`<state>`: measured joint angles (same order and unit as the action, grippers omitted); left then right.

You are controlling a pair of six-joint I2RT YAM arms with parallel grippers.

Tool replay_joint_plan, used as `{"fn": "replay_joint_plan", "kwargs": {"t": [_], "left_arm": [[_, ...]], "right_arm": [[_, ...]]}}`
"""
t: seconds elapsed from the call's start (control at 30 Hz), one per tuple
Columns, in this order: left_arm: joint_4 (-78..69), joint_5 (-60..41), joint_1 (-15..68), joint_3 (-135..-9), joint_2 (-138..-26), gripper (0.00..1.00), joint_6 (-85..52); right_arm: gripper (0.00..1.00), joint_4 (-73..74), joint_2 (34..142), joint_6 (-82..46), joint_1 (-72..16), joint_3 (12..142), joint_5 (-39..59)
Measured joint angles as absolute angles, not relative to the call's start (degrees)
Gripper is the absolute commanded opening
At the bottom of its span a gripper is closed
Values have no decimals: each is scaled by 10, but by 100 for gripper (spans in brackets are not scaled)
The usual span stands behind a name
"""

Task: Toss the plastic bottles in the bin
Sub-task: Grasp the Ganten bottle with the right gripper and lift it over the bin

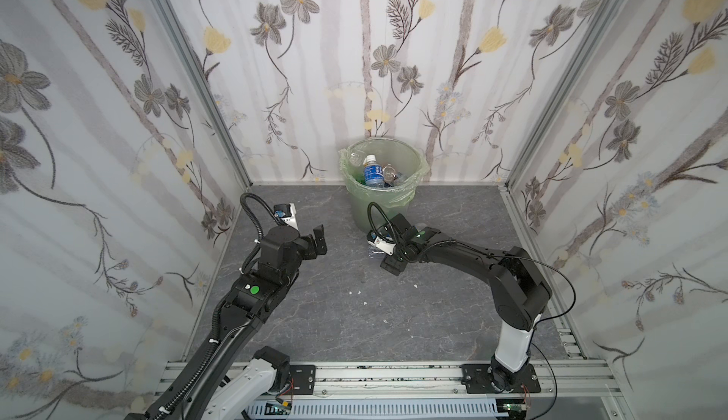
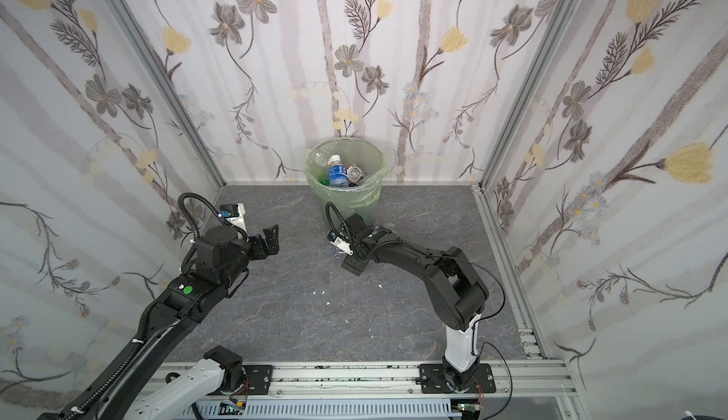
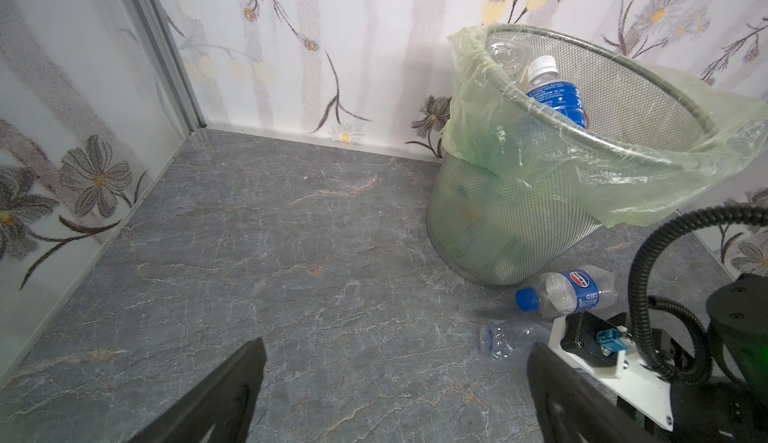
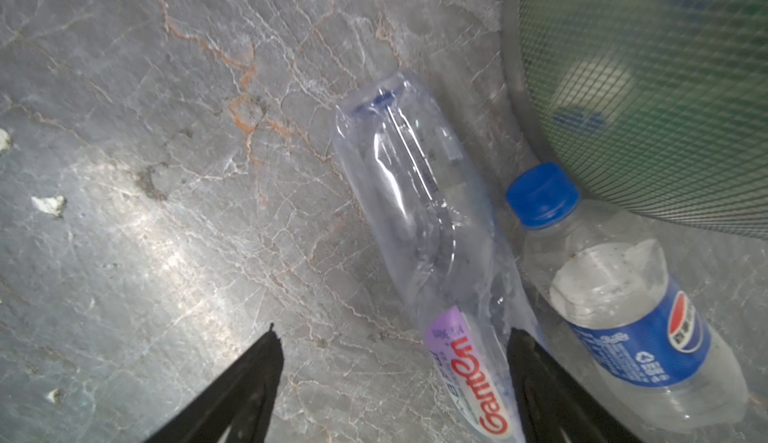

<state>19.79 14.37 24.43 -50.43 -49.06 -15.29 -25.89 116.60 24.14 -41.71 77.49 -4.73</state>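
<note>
Our left jaws hang wide above the counter [image 3: 291, 254]. Our right jaws, spread, straddle a flattened clear bottle [image 4: 415, 195] without gripping; a blue-capped bottle [image 4: 623, 308] lies alongside, just beside the bin [image 3: 498, 220].

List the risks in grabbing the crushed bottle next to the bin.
1. The crushed bottle sits off-centre in the open right end effector, near one finger; a close may pinch only its edge and slip.
2. The blue-capped bottle lies right beside it and could get nudged.
3. The bin is partly filled; a drop might bounce out.
</note>
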Motion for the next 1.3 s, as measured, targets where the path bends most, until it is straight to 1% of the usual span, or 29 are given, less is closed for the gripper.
{"fn": "replay_joint_plan", "kwargs": {"t": [0.23,0.33,0.53,0.73,0.93,1.0,1.13,1.23,1.3], "left_arm": [[198,144,244,-495,-475,100,-154],[197,146,244,-491,-466,100,-154],[197,149,244,-484,-460,100,-154],[196,150,244,-478,-458,100,-152],[196,150,244,-475,-459,100,-152],[196,150,244,-474,-457,100,-152],[196,152,244,-472,-452,100,-152],[195,158,244,-472,-451,100,-152],[195,163,244,-472,-453,100,-150]], "right_arm": [[86,-260,1213,247,-399,795,-68],[84,-268,1222,247,-401,795,-62],[81,-286,1209,234,-418,776,-46],[72,-288,1187,191,-444,744,-3],[70,-281,1187,145,-450,725,18],[63,-279,1187,135,-452,721,27],[55,-275,1173,117,-452,714,43],[50,-261,1129,102,-451,688,59],[44,-246,1082,86,-450,661,72]]}}
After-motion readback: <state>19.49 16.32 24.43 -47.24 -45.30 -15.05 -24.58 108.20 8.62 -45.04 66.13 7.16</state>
